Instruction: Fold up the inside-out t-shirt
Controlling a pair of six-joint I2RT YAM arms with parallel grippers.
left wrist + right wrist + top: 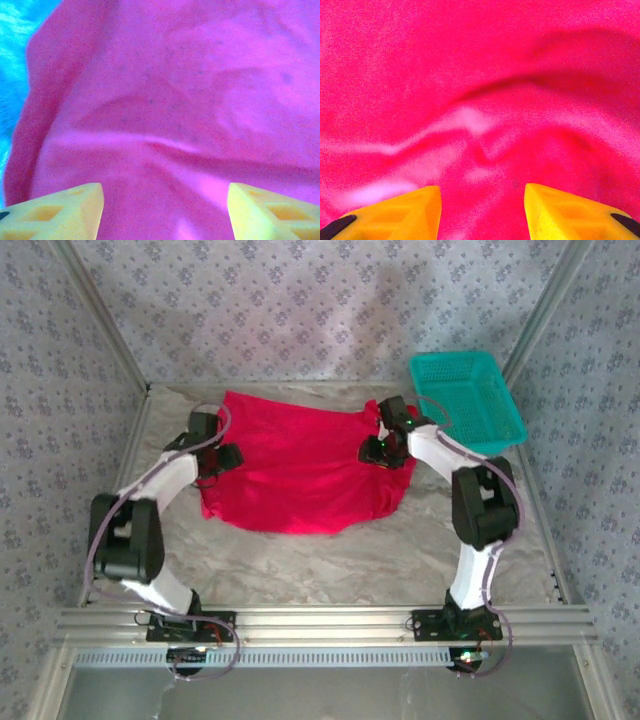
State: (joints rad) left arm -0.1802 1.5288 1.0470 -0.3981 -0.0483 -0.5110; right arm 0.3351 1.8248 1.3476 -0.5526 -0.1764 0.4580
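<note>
The t-shirt (300,470) is lying spread beneath the 2 grippers. The left gripper (165,200) is partly open above its edge, gripping nothing; the right gripper (482,197) is standing partly open above wrinkled cloth, likewise empty.

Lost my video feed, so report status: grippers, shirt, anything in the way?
Left gripper open, left edge of t-shirt. Right gripper open, its right edge. T-shirt spread on table, wrinkled. Basket far right, beside it.
</note>
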